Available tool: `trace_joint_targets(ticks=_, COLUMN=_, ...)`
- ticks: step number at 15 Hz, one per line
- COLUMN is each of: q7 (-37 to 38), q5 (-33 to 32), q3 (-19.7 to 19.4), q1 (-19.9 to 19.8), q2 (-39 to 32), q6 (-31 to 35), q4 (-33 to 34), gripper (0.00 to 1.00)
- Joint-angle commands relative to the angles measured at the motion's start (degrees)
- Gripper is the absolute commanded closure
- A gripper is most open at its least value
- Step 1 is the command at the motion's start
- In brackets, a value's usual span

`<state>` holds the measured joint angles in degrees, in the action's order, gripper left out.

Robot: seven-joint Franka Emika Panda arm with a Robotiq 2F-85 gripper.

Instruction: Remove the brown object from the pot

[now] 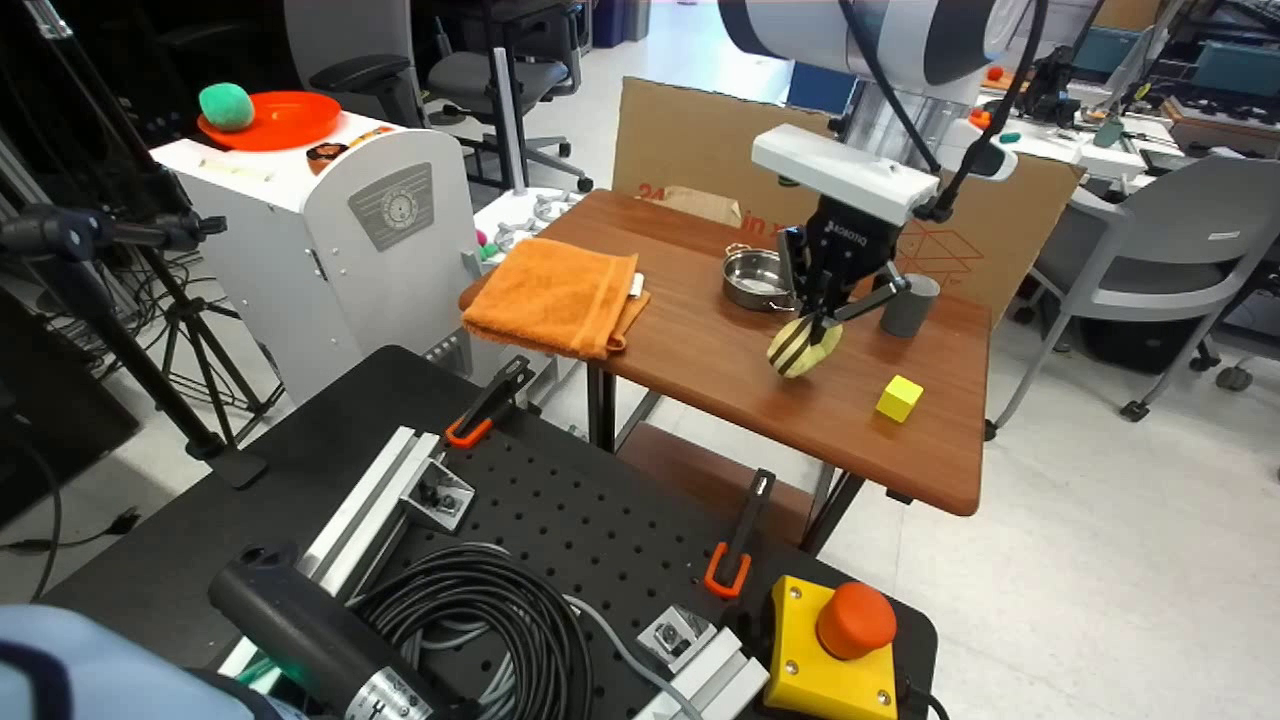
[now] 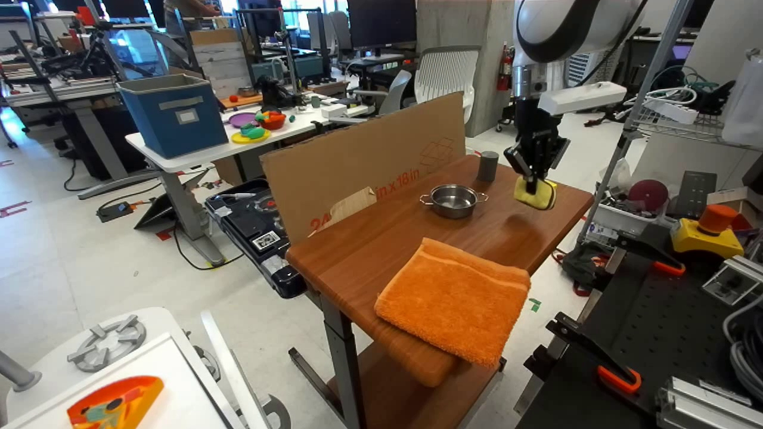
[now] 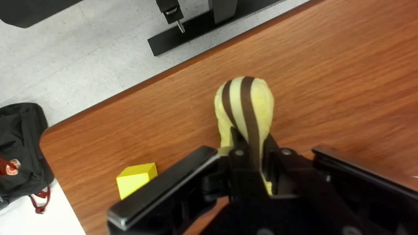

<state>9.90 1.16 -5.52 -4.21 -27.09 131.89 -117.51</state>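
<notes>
Fingers [image 3: 240, 160] are clamped on the striped thing [image 3: 245, 104], one on each side, with its rounded end poking out past them in the wrist view, so the grab looks solid to me (yeah, it's more yellow than brown, but the brown stripes make it the obvious pick). It's out of the pot [image 2: 454, 210] too: in both exterior views the pot sits upright on the surface [image 1: 690, 320], and you can see a gap between it and the striped thing. Going by the shadow [image 2: 523, 224] under it in an exterior view, I'd say the striped thing hangs over the surface rather than resting on it, but how high I can't tell. So my read is the removing part is basically done, and the step in hand is the put-down. Task never says where it goes, so straight down is probably fine. Next move calls for lowering it gently until it touches, then spreading the fingers just enough to let go, then lifting away. Mind the block [image 1: 899, 398], which is near it on the far side from the pot; a sideways drift could bump it. Also, the striped thing looks soft and round, so letting go early might send it rolling. I'd wait for proper contact first.
</notes>
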Motion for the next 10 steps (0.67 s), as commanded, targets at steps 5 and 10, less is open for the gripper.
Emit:
trace_joint_targets(ticks=5, q7=-0.8, q5=-2.6, q3=-0.2, q1=2.5, q2=0.3, q6=1.5, q4=-2.4, gripper=0.28)
trace_joint_targets(ticks=10, q7=0.2, q5=-1.9, q3=0.1, q1=2.0, q2=1.9, q6=-13.3, q4=-0.5, gripper=0.17)
